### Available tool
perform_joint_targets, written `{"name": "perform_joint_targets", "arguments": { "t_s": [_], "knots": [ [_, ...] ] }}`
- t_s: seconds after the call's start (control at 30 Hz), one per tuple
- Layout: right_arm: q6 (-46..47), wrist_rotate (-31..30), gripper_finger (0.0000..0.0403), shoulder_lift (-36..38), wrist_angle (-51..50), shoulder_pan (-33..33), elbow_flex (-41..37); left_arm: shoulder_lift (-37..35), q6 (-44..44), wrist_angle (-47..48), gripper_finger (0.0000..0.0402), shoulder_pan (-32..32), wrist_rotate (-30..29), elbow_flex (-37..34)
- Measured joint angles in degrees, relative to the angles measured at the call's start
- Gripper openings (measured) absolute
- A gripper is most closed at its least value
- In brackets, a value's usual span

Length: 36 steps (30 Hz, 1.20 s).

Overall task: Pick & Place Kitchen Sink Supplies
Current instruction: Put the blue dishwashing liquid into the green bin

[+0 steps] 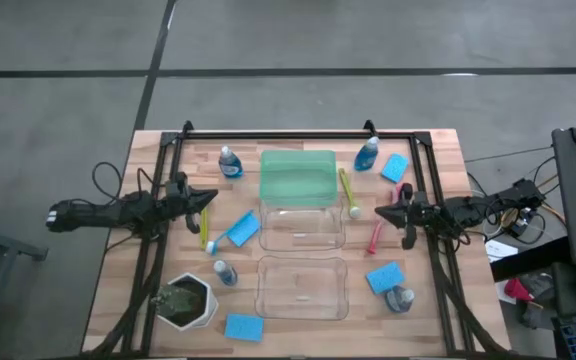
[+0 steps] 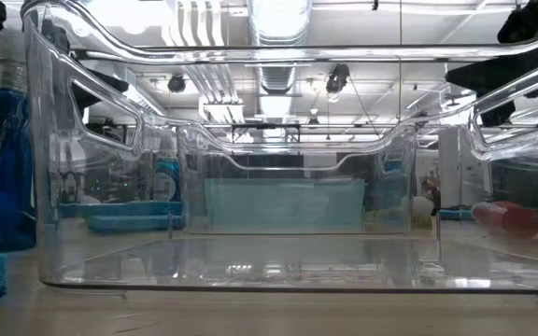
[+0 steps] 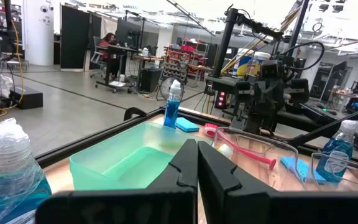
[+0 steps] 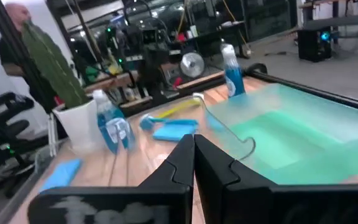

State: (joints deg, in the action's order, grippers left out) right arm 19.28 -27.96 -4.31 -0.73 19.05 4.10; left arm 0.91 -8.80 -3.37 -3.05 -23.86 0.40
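Observation:
In the high view, small bottles of blue liquid [image 1: 225, 272] stand at the green tray's far left [image 1: 230, 162], at its far right [image 1: 367, 154] and near the pot. Another bottle [image 1: 400, 298] is at the near right. Blue sponges [image 1: 242, 230], [image 1: 395, 167], [image 1: 384, 276], [image 1: 243, 327] lie flat on the table. A yellow-green brush [image 1: 205, 232] lies on the left, a second [image 1: 348, 193] beside the tray, and a pink-red one [image 1: 376, 236] on the right. My left gripper [image 1: 211, 198] [image 3: 197, 149] is shut over the table's left part. My right gripper [image 1: 380, 211] [image 4: 193, 143] is shut by the pink-red brush's far end.
A green tray [image 1: 296, 178] and two clear bins [image 1: 303, 228], [image 1: 302, 287] fill the table's middle. A white hexagonal pot of greenery [image 1: 186, 302] stands at the near left. A black frame [image 1: 278, 134] runs along the far edge. People sit in the room beyond.

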Motion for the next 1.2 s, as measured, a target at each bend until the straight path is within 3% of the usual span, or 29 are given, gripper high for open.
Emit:
{"name": "perform_joint_targets", "arguments": {
  "t_s": [0.27, 0.4, 0.5, 0.57, 0.63, 0.73, 0.97, 1.07, 1.2],
  "knots": [
    [7.03, -0.14, 0.0008, 0.04, 0.25, 0.02, 5.01, 0.0, 0.0, -0.34, 0.0005, 0.0, 0.0, 0.0],
    [5.69, -0.74, 0.0008, -0.03, 0.1, 0.02, 6.96, 0.0, 0.01, -0.36, 0.0005, 0.02, -0.01, 0.0],
    [7.2, -4.1, 0.0008, -0.42, -0.12, 0.06, 8.17, 0.0, 0.0, -0.38, 0.0005, 0.02, -0.01, 0.0],
    [12.28, -8.03, 0.0008, -1.13, -2.67, 0.06, 9.68, 0.0, -0.01, -0.42, 0.0005, 0.0, -0.01, 0.0],
    [23.64, -11.09, 0.0008, -2.6, -3.89, 0.04, 11.03, 0.0, 0.01, -0.43, 0.0005, 0.02, -0.01, 0.0],
    [34.98, -13.17, 0.0008, -5.85, -4.31, 0.02, 13.32, 0.0, 0.01, -0.47, 0.0005, 0.02, -0.01, 0.0],
    [36.71, -14.24, 0.0012, -19.03, 0.23, -1.2, 21.04, -0.01, -0.01, -0.58, 0.0005, 0.01, 0.0, 0.0],
    [37.61, -14.07, 0.0032, -25.63, -4.48, -3.03, 26.73, -0.01, 0.0, -0.62, 0.0005, 0.02, -0.01, 0.0],
    [39.85, -12.79, 0.0083, -33.06, -18.39, -7.84, 36.1, -0.02, -0.01, -0.66, 0.0005, 0.0, -0.01, 0.0]
  ]
}}
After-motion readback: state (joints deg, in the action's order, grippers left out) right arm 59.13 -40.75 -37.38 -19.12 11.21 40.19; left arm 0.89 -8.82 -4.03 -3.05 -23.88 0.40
